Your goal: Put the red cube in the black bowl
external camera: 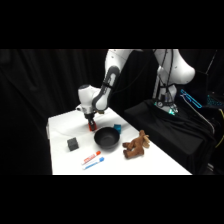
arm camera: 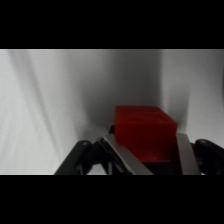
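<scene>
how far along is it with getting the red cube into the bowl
Done: the gripper has reached the red cube; the wrist view shows the cube between the two fingers. In hand: the grasp, low over the white table, just left of the black bowl; whether the cube is lifted yet cannot be told. Left: carrying it over the bowl, which looks empty, and releasing it.

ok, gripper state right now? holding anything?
Gripper: fingers on either side of the red cube, still closing on it, low at the table beside the black bowl.
</scene>
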You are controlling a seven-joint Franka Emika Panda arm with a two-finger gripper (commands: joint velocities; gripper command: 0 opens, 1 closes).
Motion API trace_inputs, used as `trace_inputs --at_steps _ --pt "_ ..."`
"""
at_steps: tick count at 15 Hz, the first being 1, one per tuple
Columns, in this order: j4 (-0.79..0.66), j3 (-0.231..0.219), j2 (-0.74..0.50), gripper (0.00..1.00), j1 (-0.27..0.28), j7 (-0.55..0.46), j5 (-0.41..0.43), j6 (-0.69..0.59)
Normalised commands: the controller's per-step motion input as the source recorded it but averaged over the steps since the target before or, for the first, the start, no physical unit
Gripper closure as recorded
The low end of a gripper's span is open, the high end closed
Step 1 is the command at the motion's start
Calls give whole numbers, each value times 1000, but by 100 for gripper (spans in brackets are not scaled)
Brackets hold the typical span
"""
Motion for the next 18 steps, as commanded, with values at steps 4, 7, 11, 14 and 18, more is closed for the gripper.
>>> trace_inputs --at_steps 4,7,11,14,18 --pt "-144 -36 -178 67 52 64 -111 97" --pt "-263 -82 -377 69 98 66 -162 -83" --pt "-256 -91 -464 69 104 46 -168 -256" --pt "-225 -79 -485 69 96 22 -140 -336" --pt "-215 -55 -448 69 98 5 -100 -276"
